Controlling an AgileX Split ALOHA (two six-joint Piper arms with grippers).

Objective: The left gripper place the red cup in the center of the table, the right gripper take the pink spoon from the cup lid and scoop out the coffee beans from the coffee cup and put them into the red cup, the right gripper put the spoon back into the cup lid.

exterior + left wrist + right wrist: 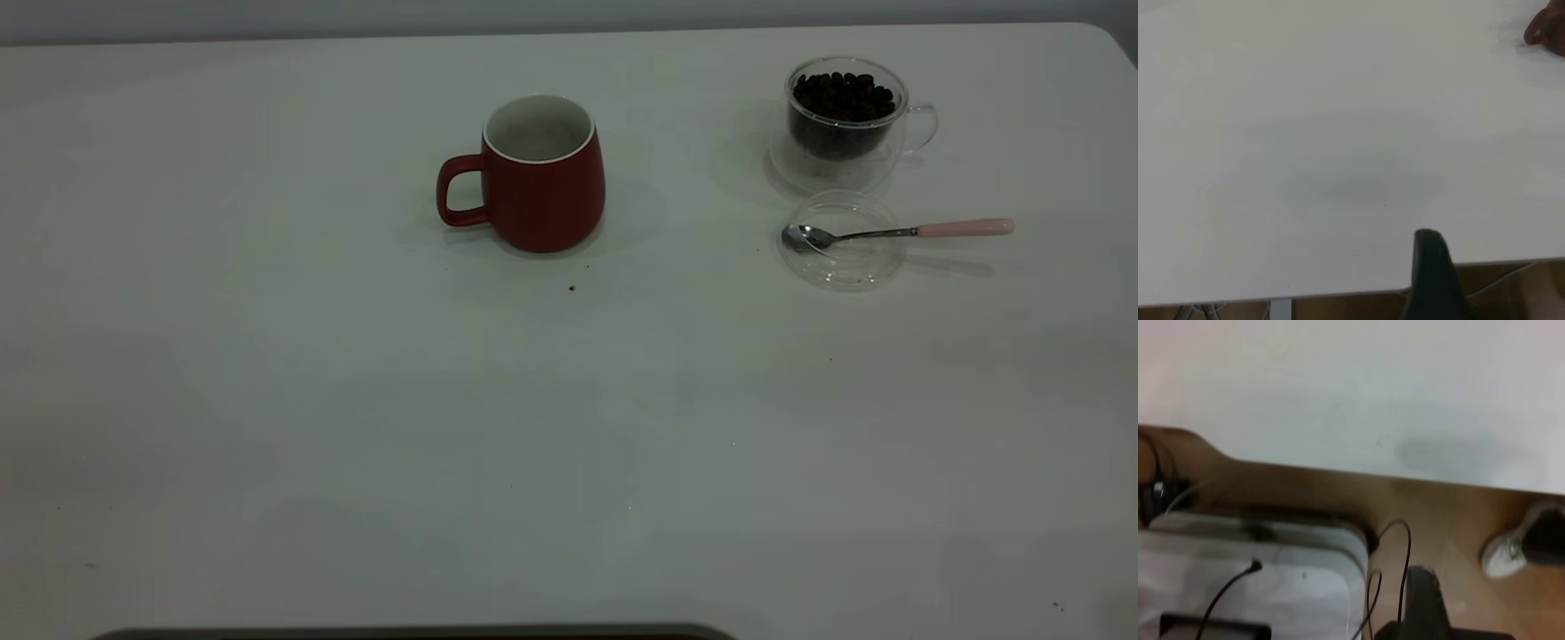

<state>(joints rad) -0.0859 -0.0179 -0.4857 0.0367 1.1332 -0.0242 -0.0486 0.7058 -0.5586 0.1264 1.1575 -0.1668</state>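
Sitting mid-desk: red cup point(542, 173), upright, handle twd the left-arm side, inside looks empty; desk point(356, 427) white.
Ext view, landmark = red cup: coffee cup point(846, 120) well off on the right-arm side, a bit farther back, coffee beans point(841, 98) heaped to near the rim.
Ext view, lid: cup lid point(840, 242) just in front of the coffee cup, same side of the red cup.
Ext view, spoon: pink spoon point(898, 233) w/ bowl resting in the lid, handle sticking out away from the red cup.
Key relation: spoon long axis runs roughly side to side; pink end points to the right arm's side, so right arm is judged nearer.
Ext view, arms: neither arm seen.
L wrist view: only one dark finger of the left tool point(1435, 273) shows at the desk's near edge; red cup point(1548, 33) far off at a corner. Open or closed: can't tell.
R wrist view: one dark finger of the right tool point(1421, 603) over the floor, off the desk edge; no spoon in sight. State: can't tell.
Stage (judgement): cup placed; spoon pick-up not yet begun.
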